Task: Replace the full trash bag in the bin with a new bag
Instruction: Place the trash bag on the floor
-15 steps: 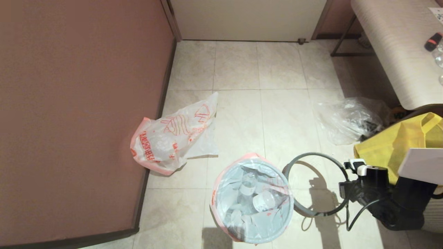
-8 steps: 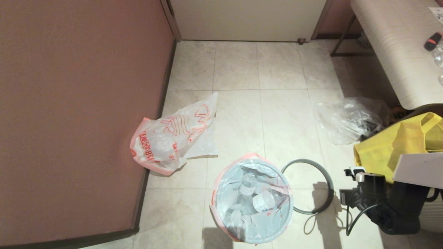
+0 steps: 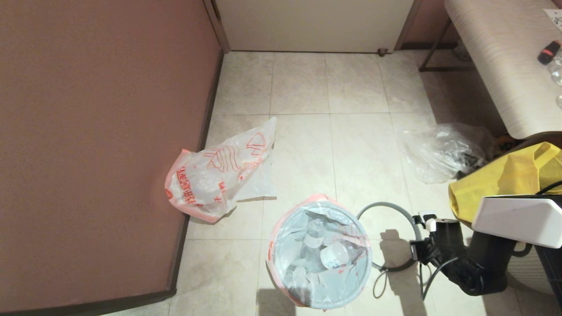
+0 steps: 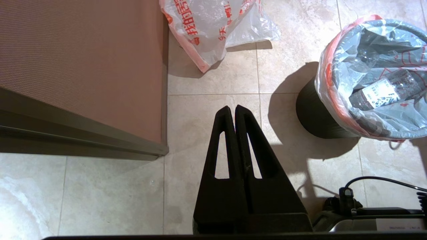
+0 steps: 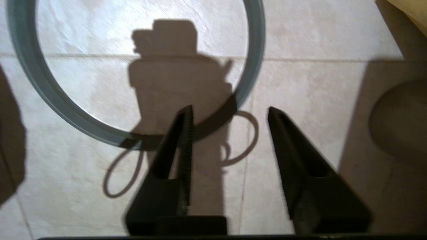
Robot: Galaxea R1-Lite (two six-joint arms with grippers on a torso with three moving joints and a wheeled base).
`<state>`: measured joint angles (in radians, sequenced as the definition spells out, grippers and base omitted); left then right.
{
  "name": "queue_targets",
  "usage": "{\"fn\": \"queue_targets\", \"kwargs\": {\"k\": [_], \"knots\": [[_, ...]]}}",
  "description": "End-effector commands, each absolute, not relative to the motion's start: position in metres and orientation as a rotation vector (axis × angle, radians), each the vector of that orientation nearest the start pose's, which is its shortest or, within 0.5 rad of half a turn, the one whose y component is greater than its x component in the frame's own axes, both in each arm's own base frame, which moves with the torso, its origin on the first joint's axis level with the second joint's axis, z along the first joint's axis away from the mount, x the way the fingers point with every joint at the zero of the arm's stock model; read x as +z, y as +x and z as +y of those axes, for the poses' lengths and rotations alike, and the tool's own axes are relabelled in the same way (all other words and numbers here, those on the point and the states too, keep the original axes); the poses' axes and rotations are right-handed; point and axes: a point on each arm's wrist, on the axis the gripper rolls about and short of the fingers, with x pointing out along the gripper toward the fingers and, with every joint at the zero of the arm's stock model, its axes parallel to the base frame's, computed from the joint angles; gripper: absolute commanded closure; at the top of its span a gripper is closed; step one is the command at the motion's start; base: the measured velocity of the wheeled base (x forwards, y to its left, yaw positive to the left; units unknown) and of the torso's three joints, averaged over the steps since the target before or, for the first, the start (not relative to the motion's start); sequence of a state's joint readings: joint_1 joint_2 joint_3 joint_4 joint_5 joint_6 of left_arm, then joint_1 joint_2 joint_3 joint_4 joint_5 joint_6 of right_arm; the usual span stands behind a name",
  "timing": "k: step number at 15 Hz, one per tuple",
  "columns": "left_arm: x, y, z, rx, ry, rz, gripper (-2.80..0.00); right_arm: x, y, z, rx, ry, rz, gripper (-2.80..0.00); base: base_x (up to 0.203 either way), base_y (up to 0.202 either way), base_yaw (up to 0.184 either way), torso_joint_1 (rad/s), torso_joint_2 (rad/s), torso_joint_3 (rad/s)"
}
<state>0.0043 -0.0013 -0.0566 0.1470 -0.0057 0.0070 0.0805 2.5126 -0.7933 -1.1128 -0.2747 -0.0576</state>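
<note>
The small black bin point(image 4: 313, 113) stands on the tiles, lined with the full trash bag point(image 3: 320, 259), milky white with a pink edge and clear bottles inside point(image 4: 373, 76). Its grey ring rim point(image 3: 386, 204) lies flat on the floor just right of the bin. My right gripper point(image 5: 231, 110) hovers open over the ring's edge point(image 5: 50, 96), holding nothing. The new bag point(image 3: 219, 175) with red-orange print lies crumpled by the brown wall point(image 4: 217, 26). My left gripper point(image 4: 232, 108) hangs shut and empty over bare tiles left of the bin.
A brown wall panel point(image 3: 101, 145) bounds the left side. A clear plastic bag point(image 3: 443, 151) and a yellow tote point(image 3: 496, 184) sit at the right, under a pale table point(image 3: 496, 57). A loose cable point(image 3: 380, 281) dangles from the right arm.
The grey ring, held above the floor a second ago, has come down flat beside the bin. The right arm has since shifted left toward the bin.
</note>
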Motion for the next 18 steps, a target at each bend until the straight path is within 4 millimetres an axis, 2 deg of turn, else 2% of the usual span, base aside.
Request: {"fn": "queue_targets", "kwargs": {"k": [1, 3, 5, 7, 9, 10, 12, 14, 16, 18], "knots": [[0.076, -0.028, 0.0, -0.002, 0.006, 0.09, 0.0, -0.058, 0.395, 0.031, -0.168, -0.139, 0.554, 0.0, 0.0, 0.0, 0.0, 0.0, 0.0, 0.0], [0.076, -0.028, 0.0, -0.001, 0.005, 0.091, 0.0, -0.057, 0.406, 0.03, -0.199, 0.054, 0.567, 0.0, 0.0, 0.0, 0.0, 0.0, 0.0, 0.0], [0.076, -0.028, 0.0, -0.002, 0.006, 0.09, 0.0, -0.05, 0.409, 0.021, -0.217, 0.099, 0.633, 0.0, 0.0, 0.0, 0.0, 0.0, 0.0, 0.0], [0.076, -0.028, 0.0, -0.002, 0.008, 0.09, 0.0, -0.04, 0.43, 0.011, -0.23, 0.121, 0.609, 0.0, 0.0, 0.0, 0.0, 0.0, 0.0, 0.0], [0.076, -0.028, 0.0, 0.003, -0.006, 0.09, 0.0, -0.042, 0.434, 0.002, -0.227, 0.134, 0.726, 0.0, 0.0, 0.0, 0.0, 0.0, 0.0, 0.0], [0.076, -0.028, 0.0, 0.002, -0.003, 0.091, 0.0, -0.032, 0.431, 0.009, -0.207, 0.132, 0.727, 0.0, 0.0, 0.0, 0.0, 0.0, 0.0, 0.0], [0.076, -0.028, 0.0, 0.003, -0.003, 0.09, 0.0, -0.014, 0.42, 0.048, -0.114, 0.093, 0.802, 0.0, 0.0, 0.0, 0.0, 0.0, 0.0, 0.0], [0.076, -0.028, 0.0, 0.002, -0.003, 0.091, 0.0, -0.008, 0.41, 0.088, -0.017, 0.035, 0.924, 0.0, 0.0, 0.0, 0.0, 0.0, 0.0, 0.0], [0.076, -0.028, 0.0, 0.003, -0.003, 0.09, 0.0, -0.006, 0.397, 0.12, 0.041, -0.039, 1.021, 0.0, 0.0, 0.0, 0.0, 0.0, 0.0, 0.0], [0.076, -0.028, 0.0, 0.003, -0.003, 0.09, 0.0, 0.001, 0.397, 0.135, 0.048, -0.079, 1.037, 0.0, 0.0, 0.0, 0.0, 0.0, 0.0, 0.0]]}}
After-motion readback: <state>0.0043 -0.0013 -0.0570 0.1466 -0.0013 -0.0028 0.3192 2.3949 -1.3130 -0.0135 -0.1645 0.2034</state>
